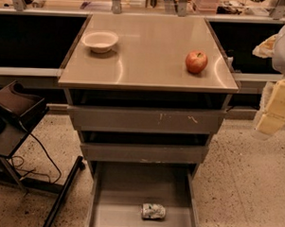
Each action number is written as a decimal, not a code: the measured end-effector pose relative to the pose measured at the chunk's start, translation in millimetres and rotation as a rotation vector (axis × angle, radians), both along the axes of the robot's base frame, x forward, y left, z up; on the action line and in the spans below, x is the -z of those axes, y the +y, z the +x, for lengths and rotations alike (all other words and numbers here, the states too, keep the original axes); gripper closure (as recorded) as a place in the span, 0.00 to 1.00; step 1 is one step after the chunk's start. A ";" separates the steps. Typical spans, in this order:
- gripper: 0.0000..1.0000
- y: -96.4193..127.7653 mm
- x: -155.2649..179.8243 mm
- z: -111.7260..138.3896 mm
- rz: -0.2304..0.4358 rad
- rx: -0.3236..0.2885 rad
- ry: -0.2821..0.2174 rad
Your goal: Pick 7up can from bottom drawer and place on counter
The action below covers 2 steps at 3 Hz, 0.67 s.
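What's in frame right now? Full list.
can: 1, whitish with green marks, on its side in the bottom drawer, near the front
bottom drawer: 1, grey, pulled open, lowest in the cabinet
upper drawers: 2, grey, stacked above it
counter: 1, glossy tan, top of the cabinet
bowl: 1, off-white, back left of the counter
apple: 1, red, right side of the counter
stand: 1, black, on the floor left of the cabinet
cable: 1, black, beside the stand
gripper: 1, pale, right edge of view beside the counter, far from the can
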<state>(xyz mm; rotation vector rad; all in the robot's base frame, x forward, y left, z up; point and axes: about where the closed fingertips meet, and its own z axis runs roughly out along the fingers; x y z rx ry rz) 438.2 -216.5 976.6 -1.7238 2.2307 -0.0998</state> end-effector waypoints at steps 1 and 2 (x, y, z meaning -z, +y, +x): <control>0.00 0.0 0.1 0.0 0.000 0.000 0.000; 0.00 1.0 17.9 -3.9 0.015 -0.019 -0.003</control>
